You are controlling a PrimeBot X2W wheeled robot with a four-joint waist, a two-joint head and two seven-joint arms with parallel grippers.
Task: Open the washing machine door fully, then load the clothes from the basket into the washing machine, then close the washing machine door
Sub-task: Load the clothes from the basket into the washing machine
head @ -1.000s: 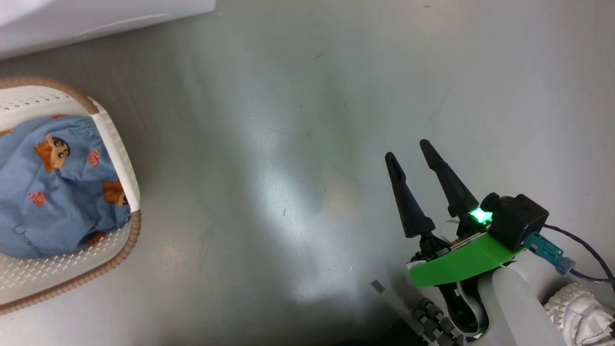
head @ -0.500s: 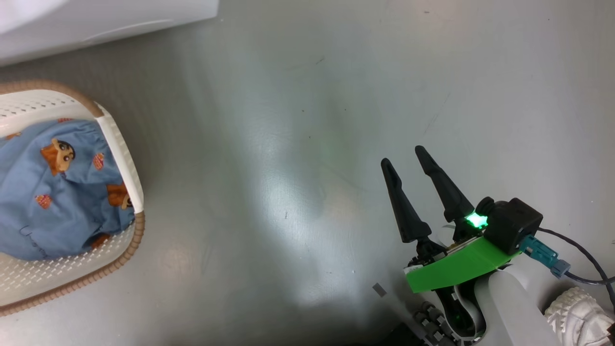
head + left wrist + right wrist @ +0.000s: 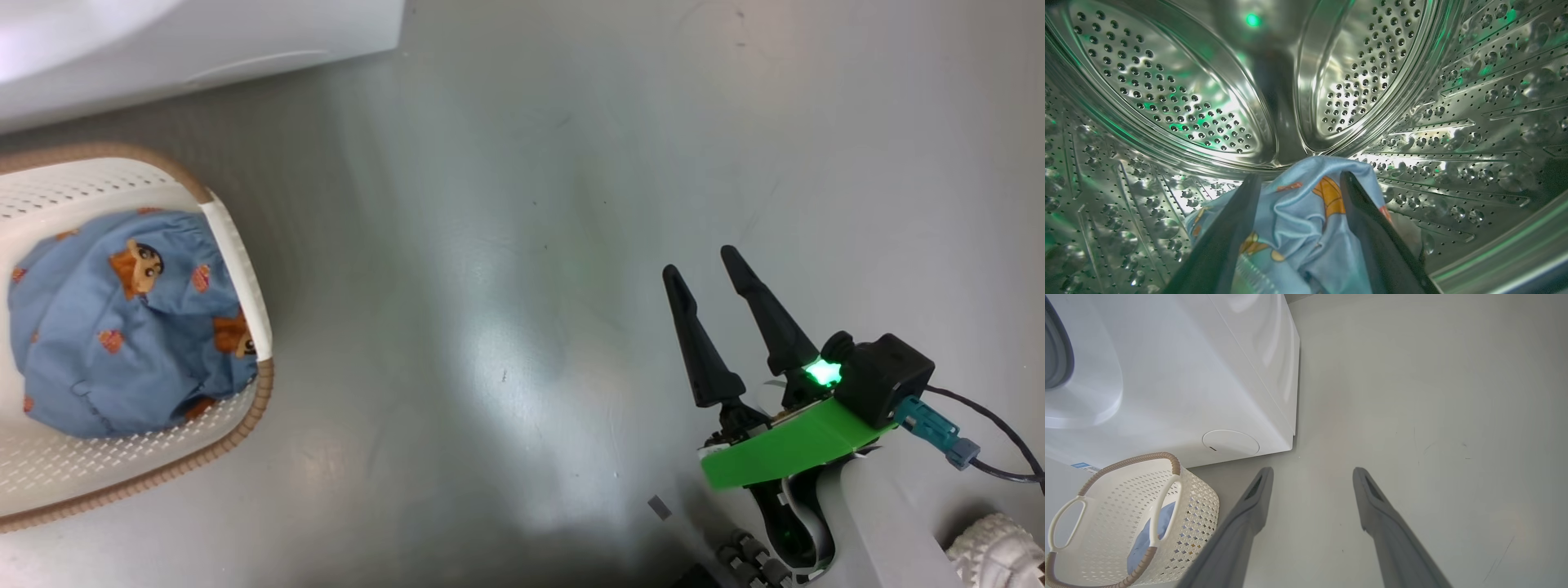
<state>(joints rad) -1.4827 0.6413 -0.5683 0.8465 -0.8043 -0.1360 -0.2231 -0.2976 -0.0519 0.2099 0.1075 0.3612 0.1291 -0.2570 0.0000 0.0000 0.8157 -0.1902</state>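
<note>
Left gripper (image 3: 1300, 175): I find it deep inside the washing machine's steel drum (image 3: 1167, 102), its two dark fingers standing well apart, released rather than clenched. A blue garment (image 3: 1298, 228) with orange prints lies bunched between those fingers and against both of them, resting on the lower wall of the drum near its back plate. I cannot tell whether the cloth is caught on either finger. Right gripper (image 3: 698, 263): it hangs over the bare grey floor (image 3: 531, 204), well apart from everything else, with its jaws spread and nothing between them. The right wrist view confirms this, showing the right gripper (image 3: 1312, 470) with floor alone between its fingers. The washing machine (image 3: 1188, 375) is a white box standing on the floor; a round flap (image 3: 1231, 442) sits low on its front, near the bottom corner. The basket (image 3: 1196, 498) stands on the floor just before that front, beside the flap, upright, with its white handles up. From the head view, the basket (image 3: 237, 261) holds more clothes (image 3: 122, 343): a crumpled blue bundle with cartoon prints, lying against the basket's near wall and filling much of its floor. The machine's door is not in any view I have.
</note>
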